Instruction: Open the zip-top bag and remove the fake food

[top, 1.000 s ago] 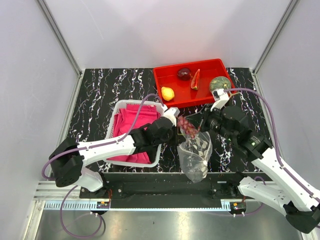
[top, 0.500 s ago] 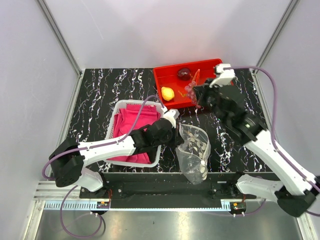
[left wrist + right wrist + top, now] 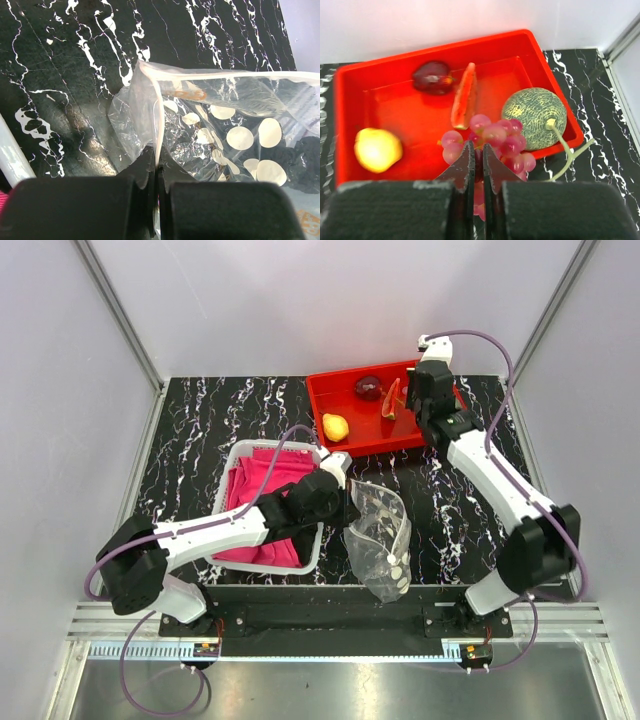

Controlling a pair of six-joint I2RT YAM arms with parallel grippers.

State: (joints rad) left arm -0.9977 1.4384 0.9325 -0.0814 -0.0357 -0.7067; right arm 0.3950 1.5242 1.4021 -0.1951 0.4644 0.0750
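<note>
Pinched tight on the mouth edge of the zip-top bag [image 3: 378,535], my left claw [image 3: 346,510] sits just right of the white basket [image 3: 232,462] of pink cloth [image 3: 265,480] in the top view. The bag hangs crumpled over the marbled table [image 3: 200,420] near its front edge, mouth gaping. My right arm [image 3: 480,465] reaches over the red tray [image 3: 330,400] at the back, where the lemon [image 3: 336,427], dark red fruit [image 3: 368,387] and watermelon slice [image 3: 391,398] lie. From my left wrist, the jaws meet on a fold of the bag's rim, and pale dots show on the clear plastic. From my right wrist, my right claw [image 3: 476,150] is closed to a sliver on the purple grapes [image 3: 492,140] above the tray, just beside the melon [image 3: 534,118]. Whether the grapes touch the tray floor I cannot tell.
</note>
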